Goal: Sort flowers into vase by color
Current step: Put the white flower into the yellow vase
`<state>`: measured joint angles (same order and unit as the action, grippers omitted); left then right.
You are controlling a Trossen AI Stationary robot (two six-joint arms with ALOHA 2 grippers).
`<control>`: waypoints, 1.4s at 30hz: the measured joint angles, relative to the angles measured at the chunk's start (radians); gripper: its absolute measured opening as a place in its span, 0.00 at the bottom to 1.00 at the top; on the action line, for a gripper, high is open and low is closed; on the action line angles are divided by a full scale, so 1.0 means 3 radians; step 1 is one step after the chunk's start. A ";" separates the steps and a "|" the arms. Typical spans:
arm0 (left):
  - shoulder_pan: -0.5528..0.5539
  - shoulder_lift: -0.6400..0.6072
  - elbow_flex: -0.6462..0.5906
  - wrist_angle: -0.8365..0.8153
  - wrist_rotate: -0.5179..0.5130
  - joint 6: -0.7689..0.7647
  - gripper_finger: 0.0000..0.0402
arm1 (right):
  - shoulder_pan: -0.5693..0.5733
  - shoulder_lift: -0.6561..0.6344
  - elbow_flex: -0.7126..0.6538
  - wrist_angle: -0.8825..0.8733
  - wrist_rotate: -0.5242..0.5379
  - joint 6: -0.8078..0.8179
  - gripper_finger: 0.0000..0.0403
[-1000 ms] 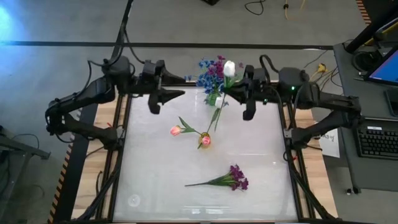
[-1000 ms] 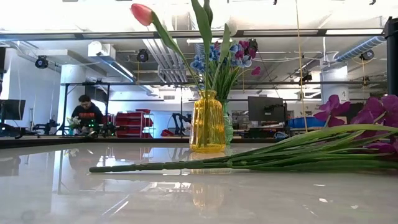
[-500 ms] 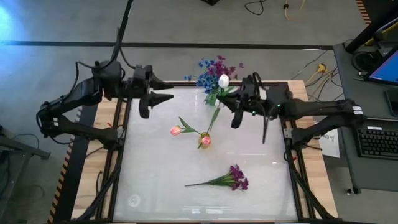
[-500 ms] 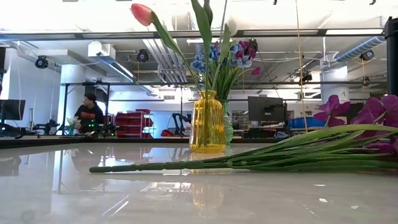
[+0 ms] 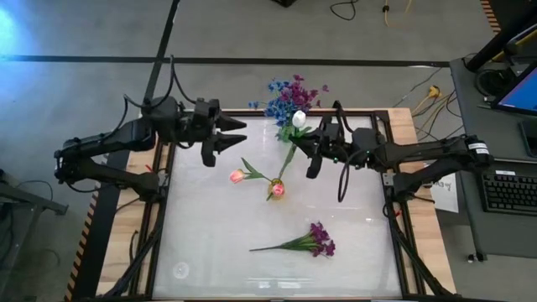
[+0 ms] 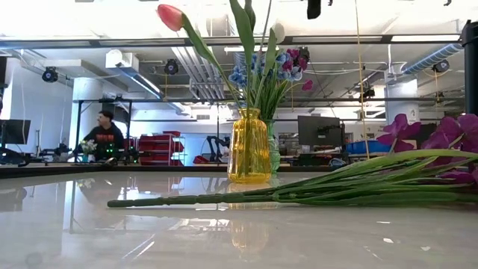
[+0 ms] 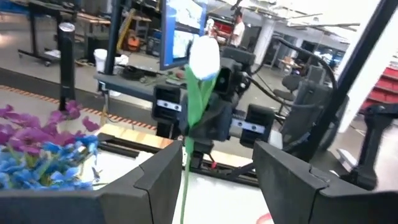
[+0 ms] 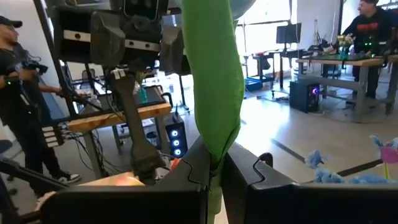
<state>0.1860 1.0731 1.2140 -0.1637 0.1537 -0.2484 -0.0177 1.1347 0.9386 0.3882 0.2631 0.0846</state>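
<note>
Glossy white tabletop carries your amber glass vase; your right claw, clamped on the white tulip's green stem, holds it upright over that vase for insertion. Your left claw waits apart, open.

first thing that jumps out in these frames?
The right gripper, held up near the table's far edge, jaws shut on a white tulip whose green stem hangs down. Just in front of it a yellow vase already holds pink tulips; blue flowers and purple flowers stand in a green vase behind. A purple sprig lies flat near the front; the left gripper waits at the far left.
</note>
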 joint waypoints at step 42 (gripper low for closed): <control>0.0003 0.0072 0.0112 0.0019 -0.0055 -0.0064 0.46 | 0.0015 0.0613 -0.0004 0.0065 -0.0002 0.0015 0.07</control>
<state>0.1869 1.0946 1.2476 -0.1581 0.1371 -0.2676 -0.0132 1.3186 0.9375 0.4076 0.2626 0.0891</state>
